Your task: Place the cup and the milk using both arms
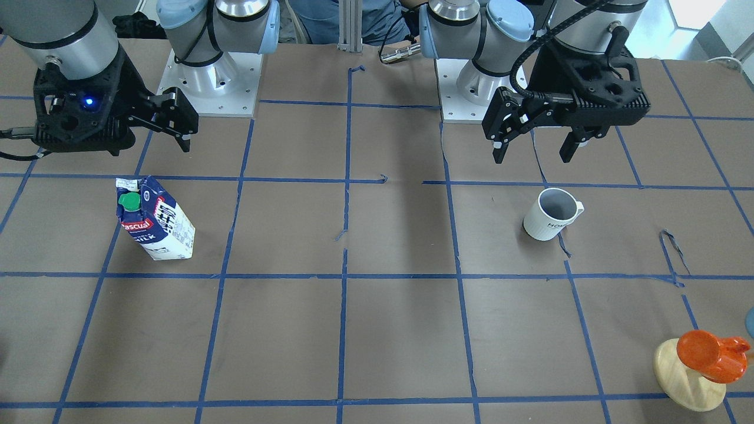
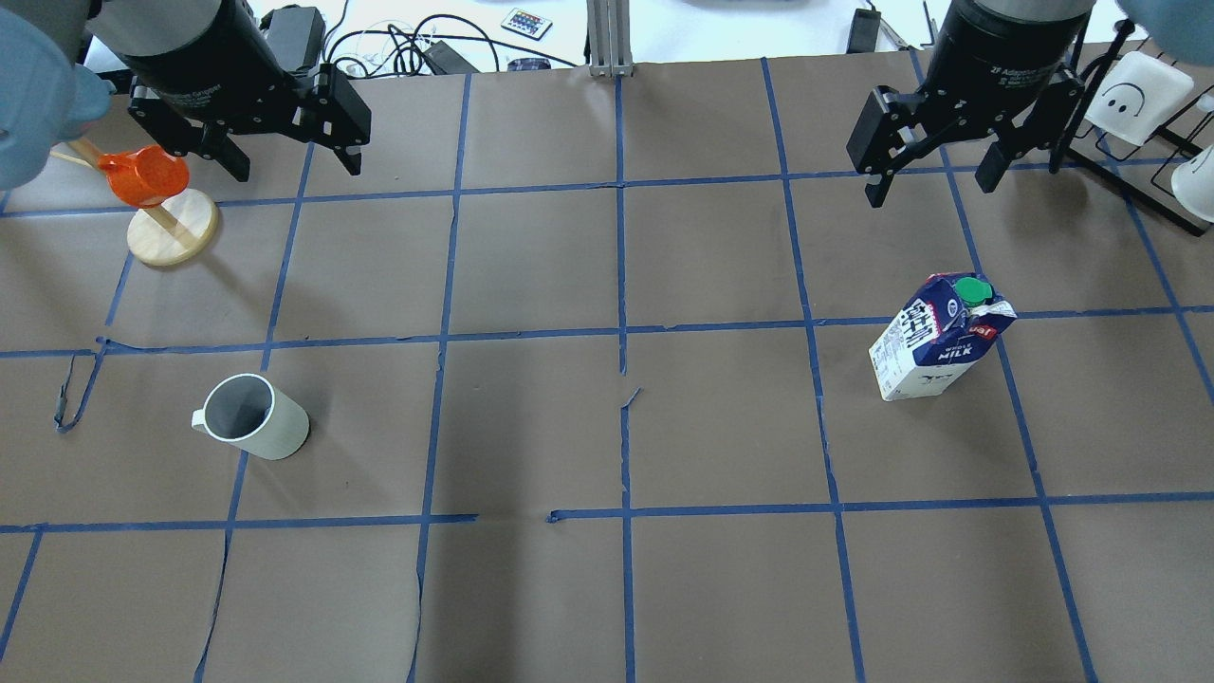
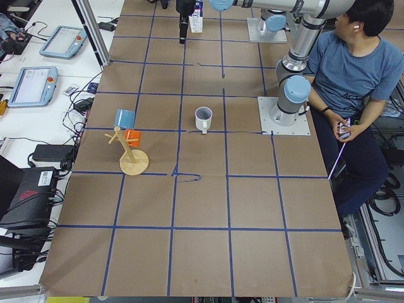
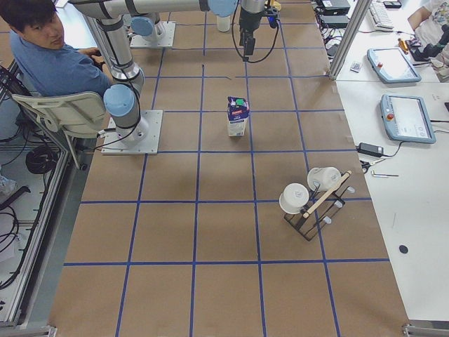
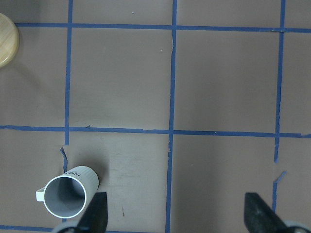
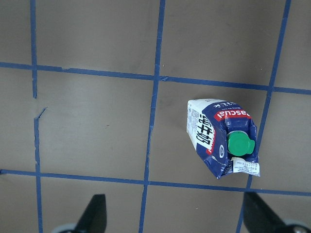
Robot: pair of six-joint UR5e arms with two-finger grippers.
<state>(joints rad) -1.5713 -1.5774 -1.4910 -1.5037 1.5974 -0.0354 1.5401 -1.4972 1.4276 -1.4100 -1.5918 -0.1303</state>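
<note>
Nearest the front-facing camera, a stand (image 1: 689, 377) bearing an orange piece sits by the bench's (image 1: 400, 330) edge opposite the operator. The cup (image 1: 552, 214), white, ribbed and grey inside, stands upright midway between the long edges, on the left arm's side. The milk (image 1: 154, 219), a blue-and-white carton with a green cap, stands upright on the right arm's side. Left fingers (image 2: 351, 152) and right fingers (image 2: 873, 180) are spread wide above the bench, holding and touching nothing.

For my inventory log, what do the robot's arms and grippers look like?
Arms: silver-grey with light blue joint caps. Left gripper and right gripper: black, two-fingered, on black wrist mounts. A black ribbed cable runs along the left arm.
</note>
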